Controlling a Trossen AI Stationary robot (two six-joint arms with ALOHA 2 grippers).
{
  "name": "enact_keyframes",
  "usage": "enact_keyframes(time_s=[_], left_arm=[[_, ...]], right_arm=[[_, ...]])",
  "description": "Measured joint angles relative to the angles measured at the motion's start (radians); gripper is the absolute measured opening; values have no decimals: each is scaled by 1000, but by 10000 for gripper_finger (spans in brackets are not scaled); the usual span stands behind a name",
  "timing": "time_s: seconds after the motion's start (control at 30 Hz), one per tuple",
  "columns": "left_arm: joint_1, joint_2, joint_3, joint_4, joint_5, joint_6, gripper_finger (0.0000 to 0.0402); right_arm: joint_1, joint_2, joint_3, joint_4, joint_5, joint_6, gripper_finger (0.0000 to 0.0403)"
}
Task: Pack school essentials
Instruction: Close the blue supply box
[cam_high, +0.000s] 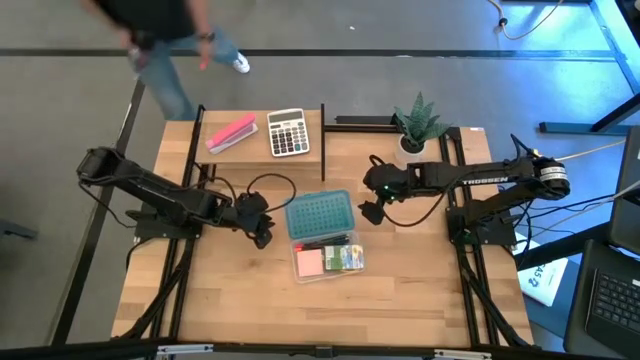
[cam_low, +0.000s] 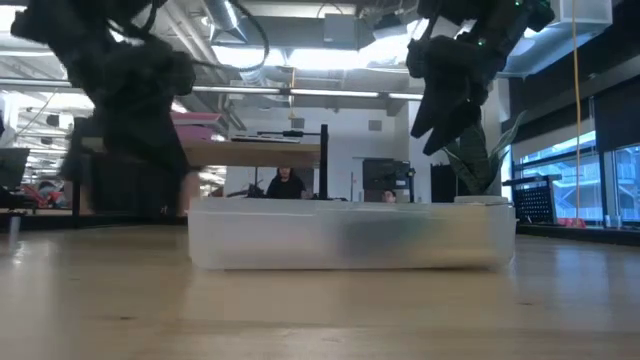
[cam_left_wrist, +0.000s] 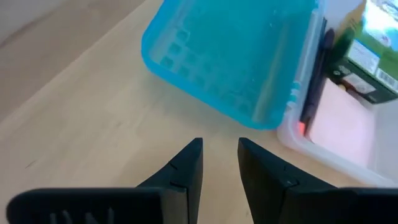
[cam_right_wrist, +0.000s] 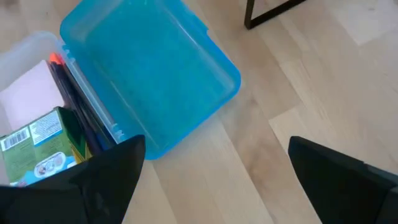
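A clear plastic box (cam_high: 328, 260) stands mid-table with its blue lid (cam_high: 320, 215) swung open flat toward the far side. Inside lie the yellow-green crayon box (cam_right_wrist: 43, 146), a flat pink pad (cam_left_wrist: 342, 124) and thin dark pens, one with a red tip (cam_left_wrist: 303, 126), along the hinge side. Scissors and eraser do not show. My left gripper (cam_high: 262, 235) hovers left of the lid, its fingers (cam_left_wrist: 186, 165) a narrow gap apart. My right gripper (cam_high: 372, 210) hangs right of the lid, above the table (cam_low: 440, 120), wide open.
A raised shelf at the far edge carries the grey calculator (cam_high: 288, 132) and the pink oblong block (cam_high: 231, 133). A potted plant (cam_high: 418, 125) stands far right, behind my right arm. A person (cam_high: 170, 40) walks beyond the far edge. Bare wood lies on the near side (cam_high: 320, 320).
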Motion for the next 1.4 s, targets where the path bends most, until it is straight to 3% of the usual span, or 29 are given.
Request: enact_keyframes(time_s=[0.2, 0.47, 0.73, 0.9, 1.1, 1.4], left_arm=[[16, 0, -79, 130, 0, 14, 94], [-3, 0, -83, 298, 50, 50, 94], [-3, 0, -83, 345, -43, 71, 94], [-4, 0, -83, 348, -24, 68, 94], [-4, 0, -83, 361, -22, 68, 94], [-3, 0, -83, 346, -23, 68, 94]], right_arm=[[-5, 9, -1, -1, 1, -2, 394], [-13, 8, -1, 1, 1, 16, 394], [-16, 15, -1, 24, -19, 3, 394], [-4, 28, -1, 22, -90, 126, 394], [65, 94, -1, 4, -100, 315, 394], [151, 214, -1, 15, -107, 393, 394]])
